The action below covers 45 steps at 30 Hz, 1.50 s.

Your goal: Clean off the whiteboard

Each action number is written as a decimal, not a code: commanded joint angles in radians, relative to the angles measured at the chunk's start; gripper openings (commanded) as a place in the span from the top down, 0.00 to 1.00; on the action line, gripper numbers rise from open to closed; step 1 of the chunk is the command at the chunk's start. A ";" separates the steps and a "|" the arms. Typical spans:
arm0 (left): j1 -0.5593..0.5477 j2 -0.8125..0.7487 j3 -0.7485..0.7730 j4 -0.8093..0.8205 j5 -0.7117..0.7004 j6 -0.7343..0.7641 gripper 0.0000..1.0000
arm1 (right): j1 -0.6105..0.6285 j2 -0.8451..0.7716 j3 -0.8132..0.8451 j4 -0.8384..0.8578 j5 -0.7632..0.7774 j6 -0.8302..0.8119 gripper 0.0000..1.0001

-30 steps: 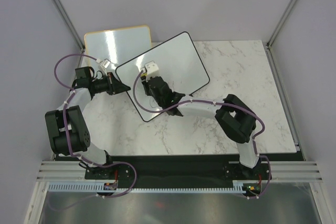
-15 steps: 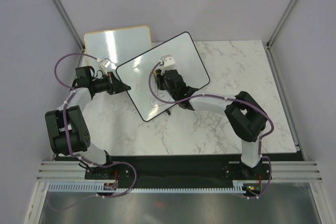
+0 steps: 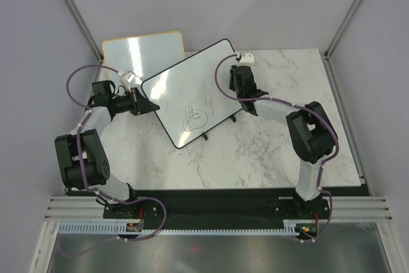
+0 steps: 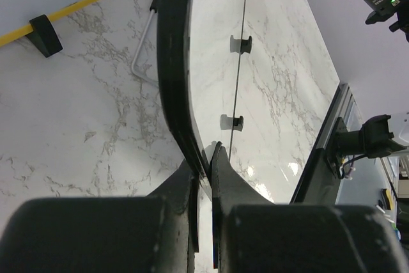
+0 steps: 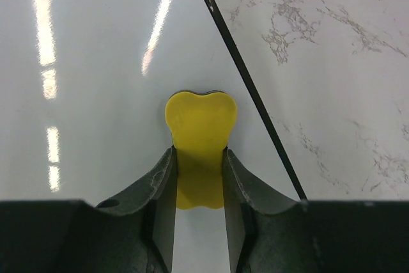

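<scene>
Item: whiteboard [image 3: 211, 75]. Large, rectangular, white face, thin black frame, rounded corners. We recorded it propped on small black feet, turned askew, on the marble table [image 3: 287, 94] toward the far edge and left of centre. Near its lower near corner the face bore dark looping scribbles [image 3: 192, 116], with a red mark [image 3: 208, 104] just beside them. The rest of the face was clean and glossy.

Neighbour: a smaller orange-framed board [image 3: 144, 46] at the far left corner of the table, just behind the task's board.

Left gripper [image 3: 151, 105]: clenched on the whiteboard's left edge.

Right gripper [image 3: 241, 84]: over the board's right edge.

Overhead view only: we found the scribbles, the whole outline of the board and both arms.

Left wrist view only: we saw the board [image 4: 217, 62] edge-on, its black frame nipped between the left gripper [image 4: 206, 163], whose fingers were all but closed. The orange frame's black foot [image 4: 45, 34] stood on the marble nearby.

Right wrist view only: we noted a yellow eraser [image 5: 200, 119] grasped in the right gripper [image 5: 199, 155]. Its lobed tip lay over the white face [image 5: 96, 62] just inside the frame. We could not tell whether it pressed on the surface.
</scene>
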 commanded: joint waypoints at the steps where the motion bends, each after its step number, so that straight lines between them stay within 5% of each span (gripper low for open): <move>1: -0.018 -0.036 0.030 0.084 -0.096 0.226 0.98 | 0.015 0.069 0.001 -0.095 -0.066 0.028 1.00; 9: -0.019 -0.031 0.034 0.084 -0.090 0.225 0.98 | 0.079 0.049 -0.071 -0.014 -0.148 0.095 1.00; 20: -0.019 -0.039 0.034 0.081 -0.085 0.231 0.98 | -0.086 0.030 -0.159 -0.009 -0.216 0.284 1.00; 33: -0.019 -0.039 0.031 0.081 -0.085 0.235 0.98 | -0.082 -0.010 -0.187 0.025 -0.250 0.289 1.00; 37: -0.019 -0.037 0.033 0.081 -0.082 0.234 0.98 | 0.069 -0.010 -0.072 -0.112 -0.089 0.116 1.00; 45: -0.019 -0.034 0.037 0.081 -0.084 0.231 0.98 | 0.355 0.151 0.161 -0.184 -0.078 -0.092 1.00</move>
